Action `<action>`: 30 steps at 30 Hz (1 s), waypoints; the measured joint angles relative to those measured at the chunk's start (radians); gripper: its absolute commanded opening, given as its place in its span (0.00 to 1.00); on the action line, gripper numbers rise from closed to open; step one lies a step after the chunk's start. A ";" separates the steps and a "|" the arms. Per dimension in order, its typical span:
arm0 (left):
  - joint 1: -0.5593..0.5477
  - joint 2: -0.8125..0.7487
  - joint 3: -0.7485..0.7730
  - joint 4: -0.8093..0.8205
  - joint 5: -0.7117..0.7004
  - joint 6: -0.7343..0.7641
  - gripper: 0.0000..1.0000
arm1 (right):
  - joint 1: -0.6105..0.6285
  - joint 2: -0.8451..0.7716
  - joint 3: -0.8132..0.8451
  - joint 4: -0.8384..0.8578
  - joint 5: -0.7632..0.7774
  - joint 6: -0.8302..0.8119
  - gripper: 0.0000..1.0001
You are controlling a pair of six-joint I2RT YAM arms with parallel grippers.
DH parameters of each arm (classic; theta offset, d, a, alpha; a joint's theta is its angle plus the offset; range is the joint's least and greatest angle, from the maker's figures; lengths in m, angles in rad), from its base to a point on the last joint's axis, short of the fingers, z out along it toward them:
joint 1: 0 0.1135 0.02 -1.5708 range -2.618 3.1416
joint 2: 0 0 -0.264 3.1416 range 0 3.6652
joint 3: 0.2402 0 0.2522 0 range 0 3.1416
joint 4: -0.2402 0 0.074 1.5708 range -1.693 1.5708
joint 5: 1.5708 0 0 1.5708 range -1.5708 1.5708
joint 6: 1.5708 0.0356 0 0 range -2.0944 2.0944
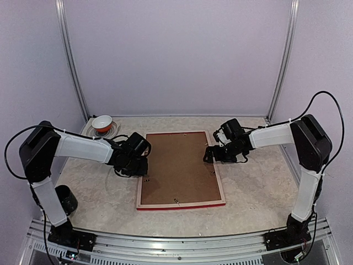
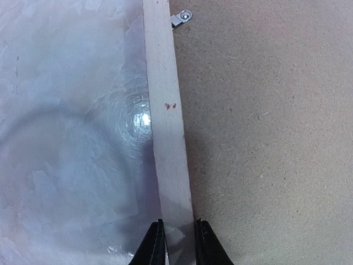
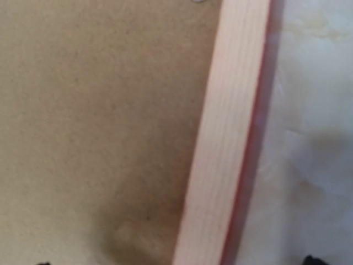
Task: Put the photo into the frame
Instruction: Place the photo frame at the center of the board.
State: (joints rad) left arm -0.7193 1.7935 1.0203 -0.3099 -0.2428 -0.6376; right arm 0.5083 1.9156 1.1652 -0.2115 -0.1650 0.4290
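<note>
A robot lab test booth: plain pale walls [image 1: 176, 55], aluminium rails [image 1: 72, 61], marbled tabletop [image 1: 253, 187].

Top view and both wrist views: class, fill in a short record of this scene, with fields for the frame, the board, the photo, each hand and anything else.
frame: lies back-up on the table, pale wood rails, red edge showing
board: brown, sits inside the frame
photo: not visible in any view
left hand: at the frame's left rail, fingers close together with the rail showing between them; grip unclear
right hand: open, over the right rail
other: white bowl at back left
</note>
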 measured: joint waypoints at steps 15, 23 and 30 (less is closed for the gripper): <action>0.016 0.050 0.064 0.003 0.001 -0.002 0.14 | 0.000 0.049 0.060 0.008 -0.037 0.006 0.99; 0.036 0.121 0.164 -0.021 0.012 0.011 0.14 | -0.005 0.099 0.142 -0.020 -0.014 -0.001 0.99; 0.048 0.180 0.248 -0.036 0.021 0.021 0.16 | -0.018 0.139 0.203 -0.047 0.032 -0.017 0.99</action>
State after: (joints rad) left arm -0.6708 1.9732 1.2678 -0.3462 -0.2218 -0.6170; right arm 0.4904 2.0548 1.3682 -0.2581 -0.1329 0.4122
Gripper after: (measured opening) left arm 0.143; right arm 0.993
